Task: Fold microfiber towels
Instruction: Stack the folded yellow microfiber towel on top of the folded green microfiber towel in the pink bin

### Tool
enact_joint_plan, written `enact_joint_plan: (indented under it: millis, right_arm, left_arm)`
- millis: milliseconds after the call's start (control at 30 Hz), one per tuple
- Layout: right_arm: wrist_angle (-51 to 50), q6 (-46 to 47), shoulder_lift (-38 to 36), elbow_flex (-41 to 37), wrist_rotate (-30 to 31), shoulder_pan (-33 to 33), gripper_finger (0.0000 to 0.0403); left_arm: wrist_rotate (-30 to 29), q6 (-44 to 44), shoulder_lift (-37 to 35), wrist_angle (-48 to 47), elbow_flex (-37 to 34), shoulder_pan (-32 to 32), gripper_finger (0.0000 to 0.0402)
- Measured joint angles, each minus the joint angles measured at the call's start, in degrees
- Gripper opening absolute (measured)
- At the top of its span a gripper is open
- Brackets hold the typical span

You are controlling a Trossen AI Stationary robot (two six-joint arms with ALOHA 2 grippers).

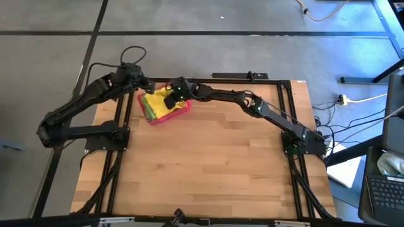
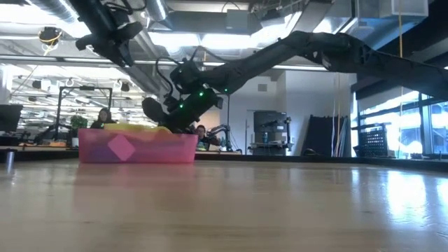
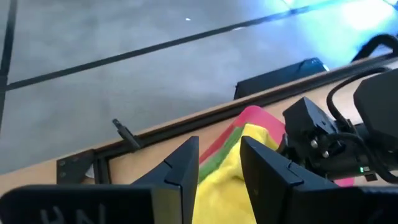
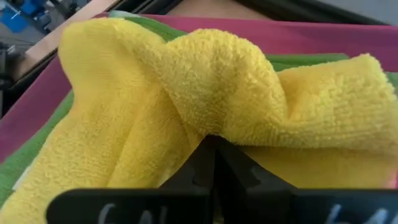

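Observation:
A pink-red tray (image 1: 183, 111) stands at the table's far left and shows low in the low view (image 2: 136, 148). In it a yellow towel (image 1: 163, 108) lies bunched on top of green towels (image 4: 25, 155). My right gripper (image 4: 214, 140) reaches across from the right, slants down onto the tray, and is shut on the yellow towel. My left gripper (image 3: 219, 143) hangs open above the tray's far left corner (image 1: 144, 85), nothing between its fingers. My right gripper pinches a bunched fold of the yellow towel (image 4: 214, 121) between its shut fingertips. It comes from the table's right, slanting down. The cloth humps up slack around the fingers, and the rest of it lies on the green towels in the tray.
The table's black frame rail (image 1: 240, 77) runs along the far edge just behind the tray. Bare wood (image 1: 214, 164) spreads toward the near and right sides. Cables and a laptop (image 1: 385, 189) lie off the table at the right.

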Motion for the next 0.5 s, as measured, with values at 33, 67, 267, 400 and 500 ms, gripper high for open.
enact_joint_plan:
  millis: [33,67,267,400,500]
  right_arm:
    - [-0.2,-0.5,0.0,0.0,-0.1,0.2,0.0012]
    - [-0.5,-0.5,0.0,0.1,-0.3,0.2,0.0012]
    - [0.3,0.4,-0.3,1.5,-2.3,0.0,0.0012]
    - [2.6,0.4,-2.8,1.8,-2.1,-0.2,0.0012]
    - [2.6,0.2,-5.7,2.3,-2.4,-0.8,0.0012]
  left_arm:
    - [0.1,0.5,0.2,0.1,0.0,0.0,0.011]
    - [0.2,0.9,0.5,0.0,0.0,0.0,0.011]
    - [4.0,1.3,3.0,0.0,0.0,-0.1,0.011]
    - [4.8,1.7,3.1,0.0,0.0,0.0,0.011]
    - [4.9,1.8,2.3,0.1,0.0,0.0,0.011]
